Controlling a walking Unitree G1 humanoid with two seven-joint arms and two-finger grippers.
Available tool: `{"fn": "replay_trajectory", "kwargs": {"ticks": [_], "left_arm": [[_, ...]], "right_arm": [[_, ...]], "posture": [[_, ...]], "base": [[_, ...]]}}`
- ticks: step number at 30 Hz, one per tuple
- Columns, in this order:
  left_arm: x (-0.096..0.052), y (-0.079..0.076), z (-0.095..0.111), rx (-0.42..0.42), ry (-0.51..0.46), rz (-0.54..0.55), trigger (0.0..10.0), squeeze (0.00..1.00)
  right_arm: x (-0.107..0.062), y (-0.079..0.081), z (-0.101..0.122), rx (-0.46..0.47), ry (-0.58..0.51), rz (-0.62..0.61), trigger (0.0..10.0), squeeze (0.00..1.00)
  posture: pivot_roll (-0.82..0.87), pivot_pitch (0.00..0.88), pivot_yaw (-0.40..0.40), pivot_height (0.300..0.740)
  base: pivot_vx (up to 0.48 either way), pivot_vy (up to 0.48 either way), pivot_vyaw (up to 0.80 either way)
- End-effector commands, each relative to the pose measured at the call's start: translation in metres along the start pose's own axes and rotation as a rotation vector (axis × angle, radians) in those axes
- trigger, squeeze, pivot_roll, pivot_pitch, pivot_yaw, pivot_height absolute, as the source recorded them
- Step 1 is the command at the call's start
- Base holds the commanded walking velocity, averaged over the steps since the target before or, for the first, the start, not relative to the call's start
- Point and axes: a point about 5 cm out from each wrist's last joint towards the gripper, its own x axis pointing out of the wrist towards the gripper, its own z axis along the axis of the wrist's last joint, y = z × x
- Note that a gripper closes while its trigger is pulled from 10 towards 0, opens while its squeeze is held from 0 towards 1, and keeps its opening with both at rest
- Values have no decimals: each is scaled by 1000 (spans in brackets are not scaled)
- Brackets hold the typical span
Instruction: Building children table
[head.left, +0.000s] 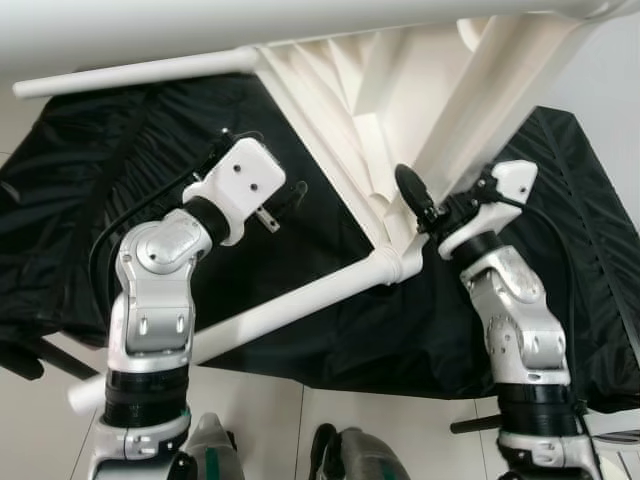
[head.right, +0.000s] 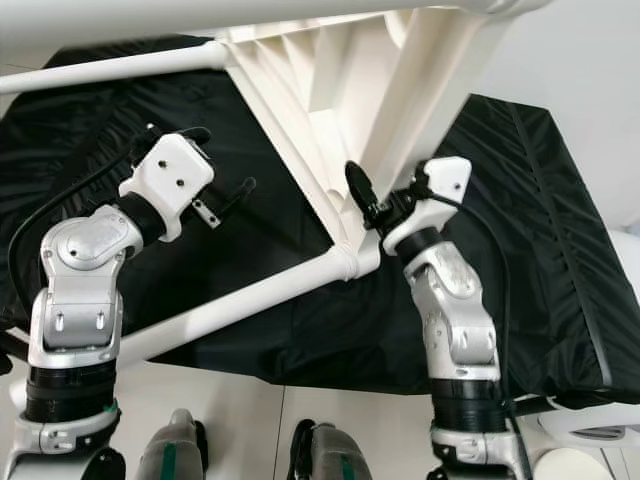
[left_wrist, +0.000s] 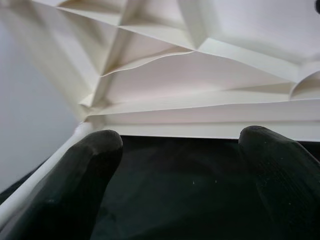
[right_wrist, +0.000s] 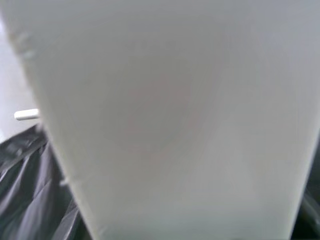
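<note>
White table (head.left: 340, 110) on its side, upper centre, over black cloth (head.left: 120, 180).
Three legs visible. Left gripper (head.left: 285, 205) released, fingers apart, holding nothing. Right gripper (head.left: 415, 200) at table corner, blocked; cannot tell its state.

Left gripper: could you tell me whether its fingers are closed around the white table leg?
No, in the left wrist view the left gripper is open, its black fingers spread over the black sheet, short of the ribbed table underside.
</note>
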Motion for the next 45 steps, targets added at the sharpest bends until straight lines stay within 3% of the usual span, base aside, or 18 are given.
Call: {"fn": "replay_trajectory", "kwargs": {"ticks": [1, 7, 8, 10, 16, 17, 18, 30, 31, 45], "left_arm": [[4, 7, 1, -13, -20, 189, 10000, 0], [11, 5, 2, -21, -40, 161, 10000, 0], [16, 4, 4, -26, -57, 142, 10000, 0], [20, 3, 5, -33, -68, 132, 10000, 0], [27, 2, 7, -37, -88, 116, 10000, 0], [29, 2, 7, -41, -93, 115, 10000, 0], [31, 2, 8, -41, -97, 116, 10000, 0], [32, 11, 4, -30, -88, 141, 10000, 0], [31, 14, 1, -28, -82, 149, 10000, 0], [29, 23, -8, -34, -76, 120, 10000, 0]], "right_arm": [[-12, -22, 18, -12, -88, -167, 0, 0], [-30, -30, 24, -73, -93, -253, 0, 0], [-43, -35, 29, -120, -91, -299, 0, 0], [-51, -37, 32, -143, -89, -325, 0, 0], [-61, -40, 39, -193, -81, -346, 0, 0], [-61, -42, 41, -207, -74, -344, 3608, 0], [-60, -43, 42, -226, -71, -340, 10000, 0], [-49, -48, 42, -270, -59, -349, 10000, 0], [-44, -46, 40, -266, -65, -345, 10000, 1000], [-15, -24, 25, -206, -99, -249, 10000, 1000]], "posture": [[-26, 100, -52, 740], [-65, 102, -23, 740], [-85, 102, -9, 740], [-102, 101, 2, 740], [-126, 99, 15, 740], [-138, 92, 22, 740], [-140, 92, 22, 740], [-115, 87, 1, 740], [-87, 89, -20, 740], [-7, 80, -71, 740]], "base": [[0, 0, 0], [0, 0, 0], [0, 0, 0], [0, 0, 0], [0, 0, 0], [0, 0, 0], [0, 0, 0], [0, 0, 0], [0, 0, 0], [0, 0, 0]]}}
